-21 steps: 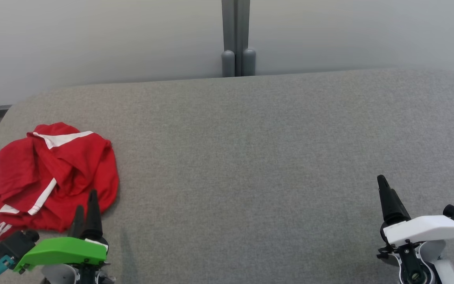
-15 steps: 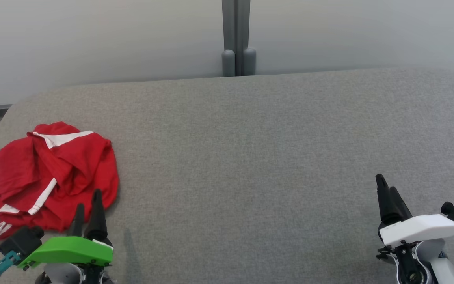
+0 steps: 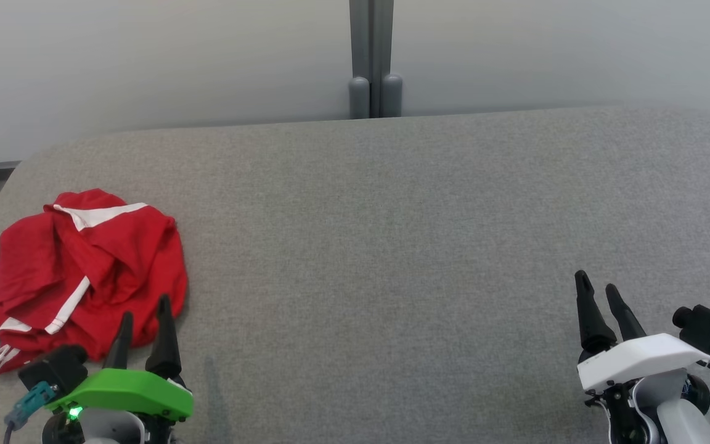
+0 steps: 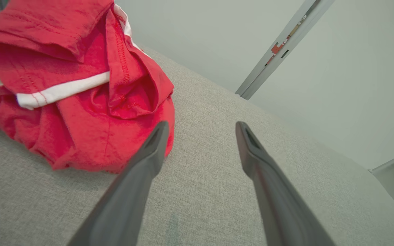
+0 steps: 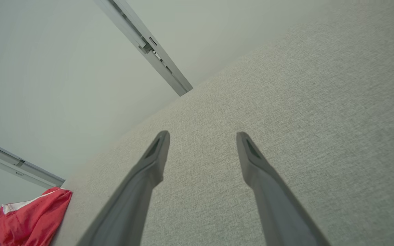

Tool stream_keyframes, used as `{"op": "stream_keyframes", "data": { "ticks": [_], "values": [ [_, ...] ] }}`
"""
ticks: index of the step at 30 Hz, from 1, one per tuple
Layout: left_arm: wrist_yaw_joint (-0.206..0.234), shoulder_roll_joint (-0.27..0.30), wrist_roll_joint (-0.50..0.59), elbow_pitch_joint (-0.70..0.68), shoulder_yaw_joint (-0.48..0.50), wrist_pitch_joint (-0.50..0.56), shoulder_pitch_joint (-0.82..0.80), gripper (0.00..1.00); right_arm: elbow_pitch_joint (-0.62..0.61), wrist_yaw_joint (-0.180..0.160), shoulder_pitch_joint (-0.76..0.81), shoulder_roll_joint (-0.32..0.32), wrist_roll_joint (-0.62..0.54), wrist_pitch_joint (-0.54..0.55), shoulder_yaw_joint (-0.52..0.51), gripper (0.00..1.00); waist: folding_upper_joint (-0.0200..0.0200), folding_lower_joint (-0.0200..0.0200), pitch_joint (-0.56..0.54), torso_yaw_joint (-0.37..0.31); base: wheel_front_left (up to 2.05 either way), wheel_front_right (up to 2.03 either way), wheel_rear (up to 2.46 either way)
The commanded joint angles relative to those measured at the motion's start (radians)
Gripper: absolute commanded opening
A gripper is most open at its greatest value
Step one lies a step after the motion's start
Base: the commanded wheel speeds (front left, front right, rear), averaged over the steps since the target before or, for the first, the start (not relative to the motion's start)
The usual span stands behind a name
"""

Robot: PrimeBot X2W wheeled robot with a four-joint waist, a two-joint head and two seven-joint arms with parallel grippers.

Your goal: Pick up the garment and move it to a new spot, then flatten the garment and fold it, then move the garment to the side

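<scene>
Just beyond the open left gripper (image 3: 144, 307) lies the crumpled red garment (image 3: 84, 265).

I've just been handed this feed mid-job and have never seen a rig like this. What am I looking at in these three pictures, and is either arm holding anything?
This is a wheeled robot with two arms. The wide picture comes from a camera on its head, looking down at a grey padded surface. The green-cased arm at lower left ends in the left end effector. The white-cased arm at lower right ends in the right end effector. Each has two long dark fingers. The other two pictures come from cameras on the wrists, looking along those fingers. A crumpled red garment with white stripes lies on the left side of the surface. The left end effector is at its near edge with fingers spread, not gripping it. The right end effector is open over bare surface, far from the garment. Nothing is held.
</scene>
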Motion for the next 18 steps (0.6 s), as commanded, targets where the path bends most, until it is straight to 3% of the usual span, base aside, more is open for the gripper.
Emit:
{"op": "stream_keyframes", "data": {
  "ticks": [1,18],
  "values": [
    [0.002,0.012,0.034,-0.006,-0.007,-0.010,-0.007,1.00,-0.013,0.000,-0.024,-0.005,-0.035,-0.012,0.003,1.00,0.0000,0.0000,0.001,0.000,0.00,0.00,0.00],
    [0.005,0.023,0.224,0.025,-0.047,-0.059,-0.025,1.00,0.015,0.000,-0.021,-0.003,-0.253,-0.061,-0.007,1.00,0.0000,0.0000,0.005,0.001,0.00,0.00,0.00]
  ]
}}
